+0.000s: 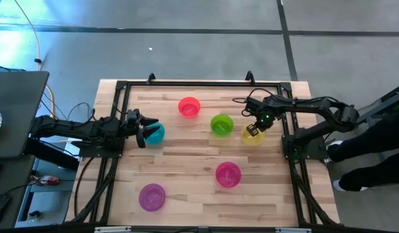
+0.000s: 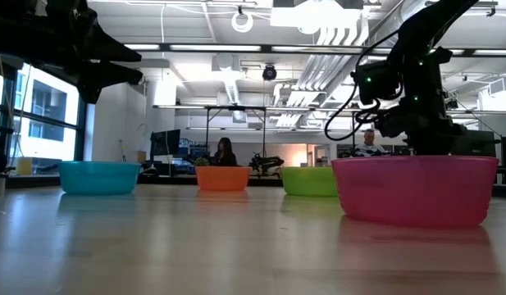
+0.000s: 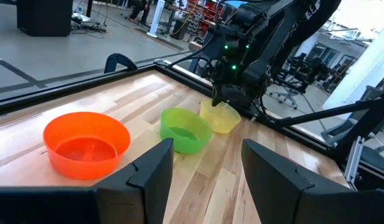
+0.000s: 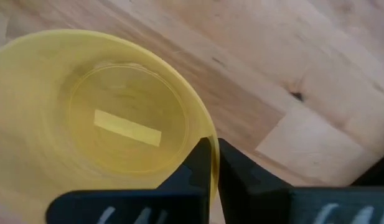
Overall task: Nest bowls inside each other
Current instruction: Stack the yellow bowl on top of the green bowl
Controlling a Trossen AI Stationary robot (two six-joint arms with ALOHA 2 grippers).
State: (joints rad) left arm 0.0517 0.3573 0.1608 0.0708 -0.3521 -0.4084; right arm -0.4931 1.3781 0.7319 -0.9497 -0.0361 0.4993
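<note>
Six bowls sit on the wooden table: red (image 1: 189, 107), green (image 1: 221, 124), yellow (image 1: 252, 136), teal (image 1: 155, 134), magenta-pink (image 1: 228, 174) and purple (image 1: 152, 197). My left gripper (image 1: 142, 133) is open and hovers above the teal bowl's (image 2: 99, 176) left side without touching it. Its wrist view looks past its fingers at the red bowl (image 3: 86, 144), green bowl (image 3: 184, 130) and yellow bowl (image 3: 220, 117). My right gripper (image 1: 254, 128) is shut on the yellow bowl (image 4: 111, 124). In the low view the magenta-pink bowl (image 2: 415, 190) hides the yellow one. My right gripper (image 4: 214, 148) pinches the yellow bowl's rim (image 4: 206, 132) on its far side, one finger inside the wall and one outside. The fingers come from above, pointing down. In the left wrist view the bowl sits tilted; whether its base is still on the table I cannot tell.
The green bowl stands just left of the yellow one, close to my right gripper. A black frame (image 1: 186, 83) runs along the table's far edge and sides. Bare wood lies between the teal and magenta-pink bowls. People sit in the room beyond the table.
</note>
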